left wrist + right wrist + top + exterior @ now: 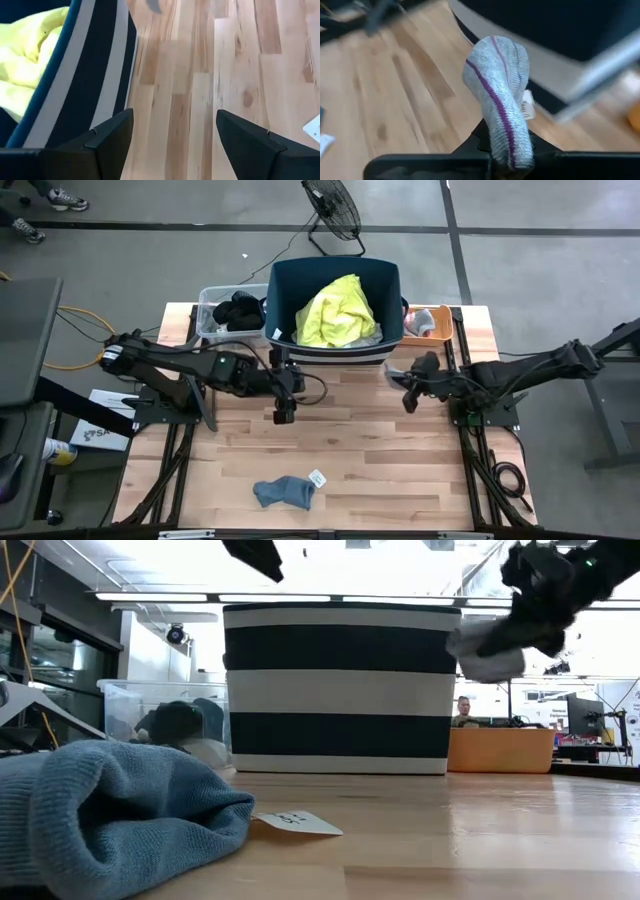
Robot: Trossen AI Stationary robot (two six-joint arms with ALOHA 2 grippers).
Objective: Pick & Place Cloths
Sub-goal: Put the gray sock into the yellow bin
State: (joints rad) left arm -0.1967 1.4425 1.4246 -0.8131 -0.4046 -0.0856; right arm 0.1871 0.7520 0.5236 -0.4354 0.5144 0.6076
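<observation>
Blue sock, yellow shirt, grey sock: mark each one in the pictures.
Blue sock (pixel 284 492): high view, middle of the sock lying on the table.
Yellow shirt (pixel 337 314): high view, centre of the bunched fabric inside the tub.
Grey sock (pixel 500 90): right wrist view, the rounded end above the right gripper's fingers.

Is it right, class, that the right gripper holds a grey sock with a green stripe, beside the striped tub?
Not quite: the stripe is purple, not green, as the right wrist view shows. The right gripper does hold the grey sock beside the striped tub.
</observation>
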